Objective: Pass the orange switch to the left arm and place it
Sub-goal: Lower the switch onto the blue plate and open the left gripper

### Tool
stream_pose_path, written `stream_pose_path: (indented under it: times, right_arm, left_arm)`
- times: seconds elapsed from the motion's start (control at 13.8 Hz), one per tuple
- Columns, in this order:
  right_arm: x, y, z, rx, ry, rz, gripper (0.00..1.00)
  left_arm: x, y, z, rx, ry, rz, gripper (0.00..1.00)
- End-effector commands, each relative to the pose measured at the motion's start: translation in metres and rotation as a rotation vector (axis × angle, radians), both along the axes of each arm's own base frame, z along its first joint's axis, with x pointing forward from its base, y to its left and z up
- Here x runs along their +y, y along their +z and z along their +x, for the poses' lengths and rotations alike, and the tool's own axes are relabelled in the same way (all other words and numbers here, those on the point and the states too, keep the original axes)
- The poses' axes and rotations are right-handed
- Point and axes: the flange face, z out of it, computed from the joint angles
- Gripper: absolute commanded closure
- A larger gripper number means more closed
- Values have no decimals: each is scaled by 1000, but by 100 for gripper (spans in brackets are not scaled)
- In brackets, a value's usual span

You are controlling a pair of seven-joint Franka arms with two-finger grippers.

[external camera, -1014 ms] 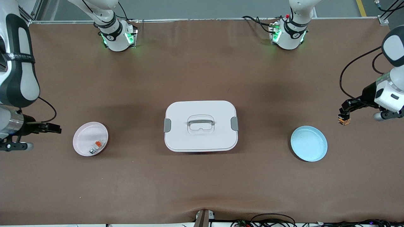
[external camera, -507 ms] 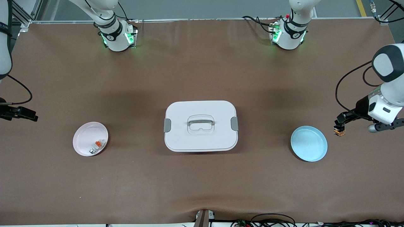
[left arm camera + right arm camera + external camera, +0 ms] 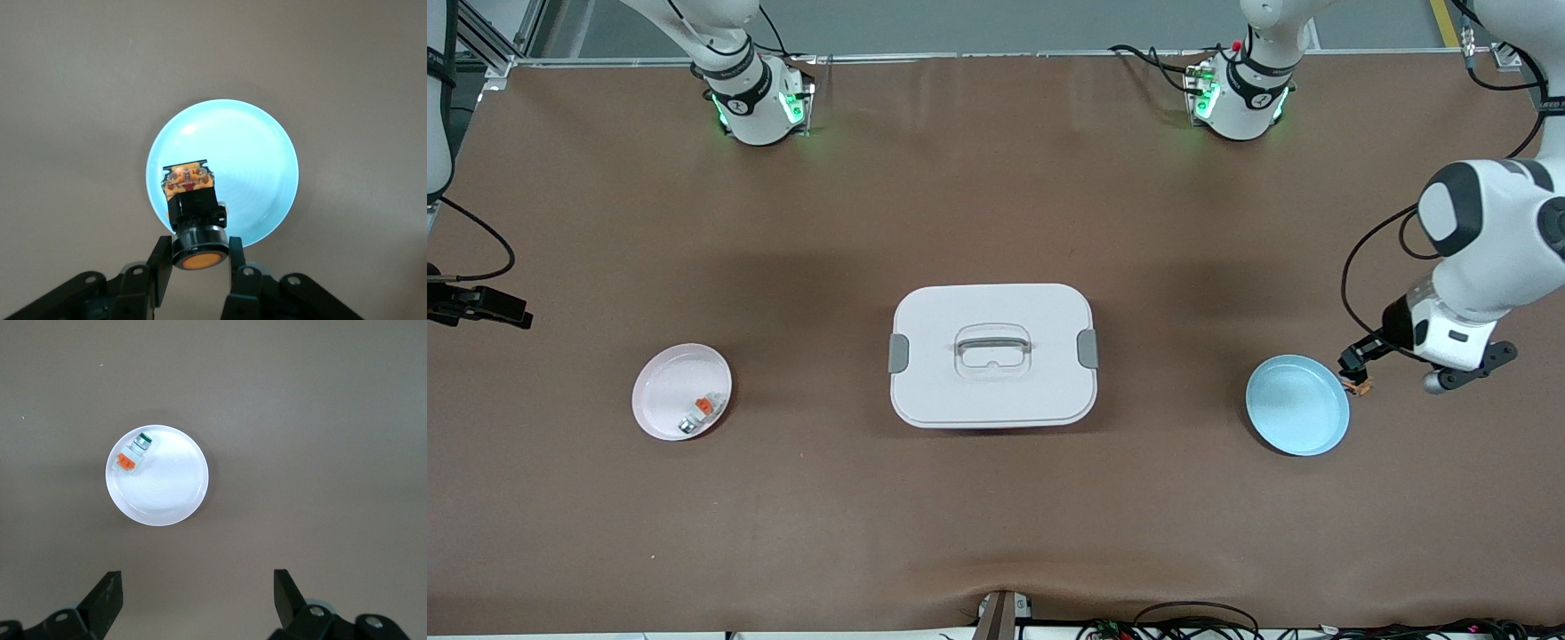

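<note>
The orange switch [image 3: 194,215] is sitting pinched in your left hand [image 3: 197,263], hanging over the rim of the blue plate [image 3: 1297,405] at the left arm's end of the tabletop [image 3: 996,498]. Your right hand [image 3: 198,597] is gaping wide over the white plate [image 3: 158,476] — the box [image 3: 992,355] is resting between both plates.

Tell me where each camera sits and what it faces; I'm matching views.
Front: high across the table, facing both bases; large white lidded box central.
Left wrist: looks down past its fingers gripping the small black orange-ended switch above the round pale-blue plate.
Right wrist: looks down past open fingers at the round white dish.
Front shares both.
</note>
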Motion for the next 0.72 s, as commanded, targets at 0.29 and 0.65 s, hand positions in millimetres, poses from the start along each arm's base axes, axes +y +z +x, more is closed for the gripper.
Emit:
stream_pose_path:
  times: [0.29,0.65]
  right_arm:
    - [10,30,-1,-34,-71,-24,0]
    - [21,73,-8,-13,-111,58,0]
  left_arm:
    - [-22,-45,11,-8,150,70,100]
    - [-19,-70,22,11,199,65,100]
